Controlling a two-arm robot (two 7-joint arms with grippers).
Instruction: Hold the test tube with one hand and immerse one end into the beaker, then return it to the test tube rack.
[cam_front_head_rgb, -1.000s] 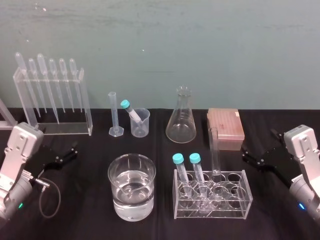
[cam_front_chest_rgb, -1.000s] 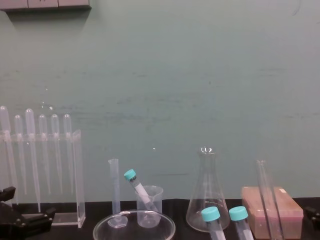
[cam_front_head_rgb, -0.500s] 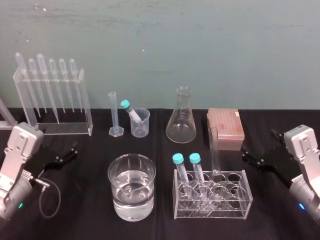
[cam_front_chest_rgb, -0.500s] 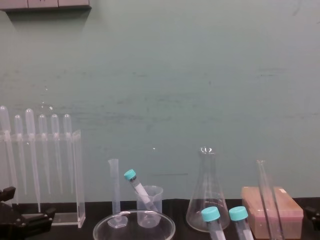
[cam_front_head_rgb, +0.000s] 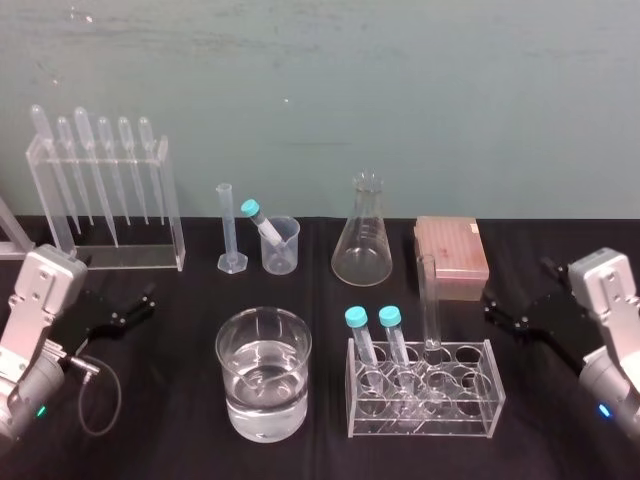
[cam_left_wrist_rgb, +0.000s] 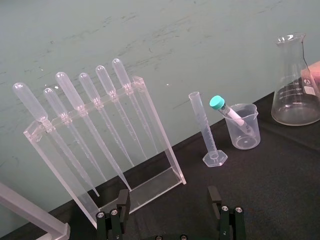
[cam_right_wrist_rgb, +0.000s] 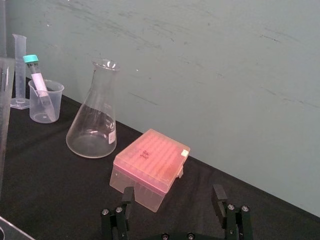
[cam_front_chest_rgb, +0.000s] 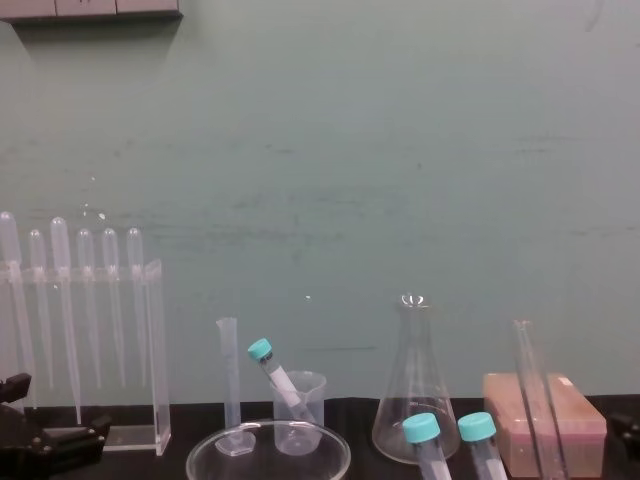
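Test tube (cam_front_head_rgb: 429, 300) standing in test tube rack (cam_front_head_rgb: 425, 420), beaker (cam_front_head_rgb: 262, 415) at rack's 9 o'clock, flask (cam_front_head_rgb: 362, 245) at 11 o'clock, box (cam_front_head_rgb: 451, 250) at 12 o'clock

In the chest view the bottom edge cuts off the beaker (cam_front_chest_rgb: 207, 438) below its rim, both teal-capped tubes (cam_front_chest_rgb: 422, 431) just under their caps, and the lower part of the test tube (cam_front_chest_rgb: 535, 400). The left wrist view crops the conical flask (cam_left_wrist_rgb: 295, 85) at one edge. The flask's printed markings are too small to read.

Soft, even light, barely any shadows, bright glints on the beaker (cam_front_head_rgb: 240, 400)
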